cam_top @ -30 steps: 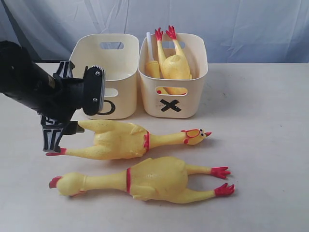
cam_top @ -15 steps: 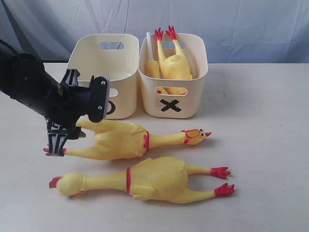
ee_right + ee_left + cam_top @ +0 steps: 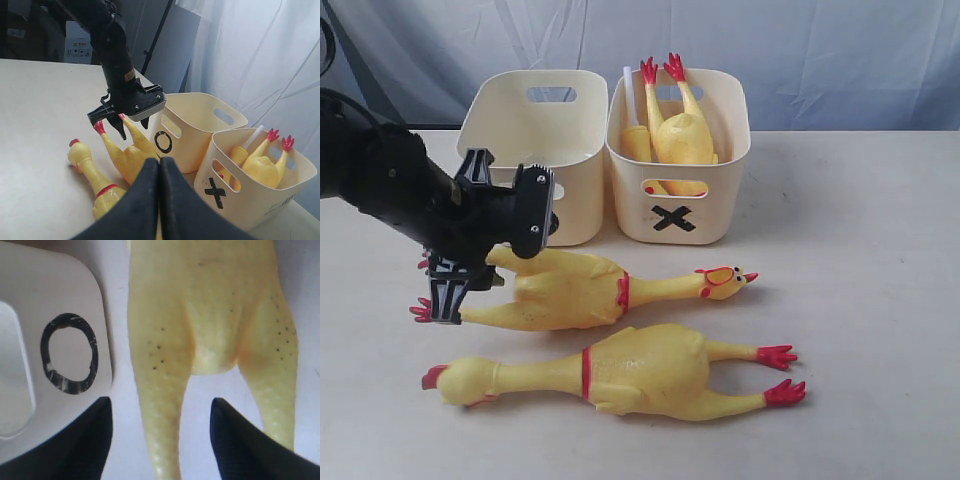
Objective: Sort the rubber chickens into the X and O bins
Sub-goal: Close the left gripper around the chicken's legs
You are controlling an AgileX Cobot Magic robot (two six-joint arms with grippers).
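Bench first: the O bin stands just beside my left hand, the X bin beyond it, holding sorted chickens. I judge this the grasp step: the long chicken lies under the hand, whose spread fingers straddle one leg. Next: close, lift, carry binward. My right hand is clenched on nothing.

The exterior camera looks slightly down across the table toward the curtain. The left wrist camera hangs very close over one chicken beside the O bin. The right wrist camera sits farther off, looking across at both.
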